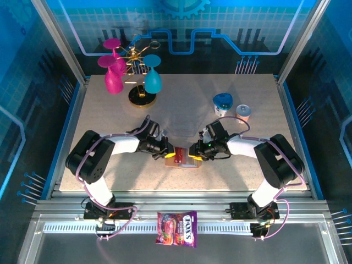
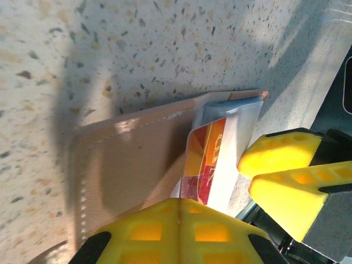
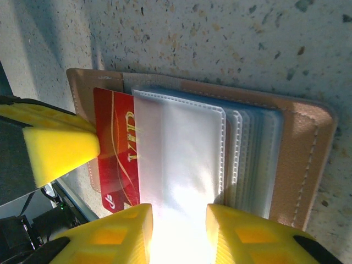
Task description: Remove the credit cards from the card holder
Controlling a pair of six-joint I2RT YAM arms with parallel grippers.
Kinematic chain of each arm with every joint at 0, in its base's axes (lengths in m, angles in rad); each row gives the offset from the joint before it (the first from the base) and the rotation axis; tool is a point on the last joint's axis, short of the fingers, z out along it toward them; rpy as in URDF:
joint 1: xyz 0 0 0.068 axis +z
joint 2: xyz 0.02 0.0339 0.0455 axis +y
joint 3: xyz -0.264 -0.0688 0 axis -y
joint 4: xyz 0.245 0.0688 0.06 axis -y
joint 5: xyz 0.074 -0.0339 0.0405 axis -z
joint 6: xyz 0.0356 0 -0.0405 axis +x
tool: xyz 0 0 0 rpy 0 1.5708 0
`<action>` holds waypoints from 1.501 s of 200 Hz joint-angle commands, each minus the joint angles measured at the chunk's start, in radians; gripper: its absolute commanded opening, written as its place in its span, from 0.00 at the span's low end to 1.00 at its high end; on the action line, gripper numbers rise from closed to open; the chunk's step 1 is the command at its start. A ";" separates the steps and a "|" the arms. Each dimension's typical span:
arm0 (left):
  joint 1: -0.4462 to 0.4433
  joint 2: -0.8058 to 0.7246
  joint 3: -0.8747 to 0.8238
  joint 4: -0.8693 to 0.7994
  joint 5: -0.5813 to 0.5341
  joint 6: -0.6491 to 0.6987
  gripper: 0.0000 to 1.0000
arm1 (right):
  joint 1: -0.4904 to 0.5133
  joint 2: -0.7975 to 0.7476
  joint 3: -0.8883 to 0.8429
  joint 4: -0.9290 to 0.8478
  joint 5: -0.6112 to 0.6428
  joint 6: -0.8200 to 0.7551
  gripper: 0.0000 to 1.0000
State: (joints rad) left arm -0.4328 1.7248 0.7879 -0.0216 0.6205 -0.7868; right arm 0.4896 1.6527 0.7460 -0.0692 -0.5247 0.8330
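The brown card holder [image 1: 187, 164] lies open on the speckled table between both arms. It is seen close in the wrist views [image 2: 126, 165] [image 3: 297, 165], with clear plastic sleeves [image 3: 181, 154] inside. A red credit card [image 3: 115, 148] [image 2: 204, 159] sticks partway out of a sleeve at the holder's left side. My left gripper [image 1: 168, 154] [image 2: 179, 204] is shut, with that card's edge running into its closed jaws. Its yellow finger [image 3: 60, 148] touches the card. My right gripper [image 1: 196, 155] [image 3: 179, 225] stands partly open over the sleeves at the holder's near edge.
A purple-red candy packet [image 1: 177, 228] lies on the rail in front of the table. At the back left a gold stand [image 1: 142, 96] carries pink glasses [image 1: 113, 77] and a teal glass [image 1: 152, 80]. Behind my right arm stand a blue-lidded cup [image 1: 223, 103] and a pink cup [image 1: 243, 113].
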 commanded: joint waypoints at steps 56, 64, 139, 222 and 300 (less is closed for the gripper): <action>0.018 -0.049 0.051 -0.158 -0.041 0.109 0.07 | -0.002 0.012 0.000 -0.038 0.009 -0.014 0.34; 0.017 -0.050 0.055 -0.165 -0.043 0.112 0.07 | 0.000 0.013 0.001 -0.039 0.009 -0.015 0.34; 0.018 -0.056 0.079 -0.202 -0.067 0.128 0.07 | -0.001 0.013 0.007 -0.047 0.004 -0.018 0.34; 0.021 -0.066 0.084 -0.234 -0.095 0.153 0.07 | -0.002 0.010 0.010 -0.057 0.008 -0.024 0.34; 0.022 -0.090 0.085 -0.251 -0.105 0.158 0.07 | -0.001 0.009 0.007 -0.060 0.010 -0.022 0.34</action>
State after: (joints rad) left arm -0.4206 1.6608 0.8486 -0.2325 0.5274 -0.6510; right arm 0.4896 1.6527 0.7464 -0.0719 -0.5255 0.8288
